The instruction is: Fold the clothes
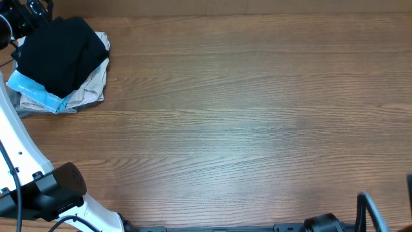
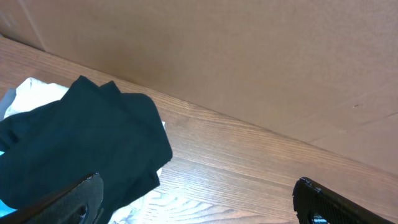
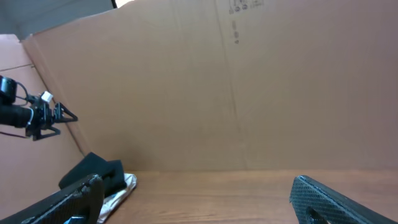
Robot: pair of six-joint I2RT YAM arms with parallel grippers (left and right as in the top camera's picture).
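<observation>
Plainly, position of the shirt: the black shirt (image 1: 62, 55) lies bunched at the far left corner of the tabletop (image 1: 244, 116), on top of a small pile of other garments.
Pile beneath: a beige garment (image 1: 90, 90) and a light-blue garment (image 1: 35, 93) show under its near and left edges; a grey one may be there but is hard to tell apart.
Left tool (image 2: 199, 202): fingers spread wide, nothing between them, set just beside the shirt's near side in the left wrist view; the shirt lies ahead of it and to its left.
Right tool (image 3: 193, 199): fingers spread wide and empty, at the near right edge of the tabletop, well apart from the shirt, which shows small and far off to its left.
Nearer arm: the left, by a wide margin.
Long axis of the shirt: as heaped, it seems to run diagonally from near left to far right; no collar or tag is visible, so which way it points cannot be told.
Judgement on the next move: the shirt looks not yet spread out, so the left tool would likely have to draw it off the pile toward the bare middle.
</observation>
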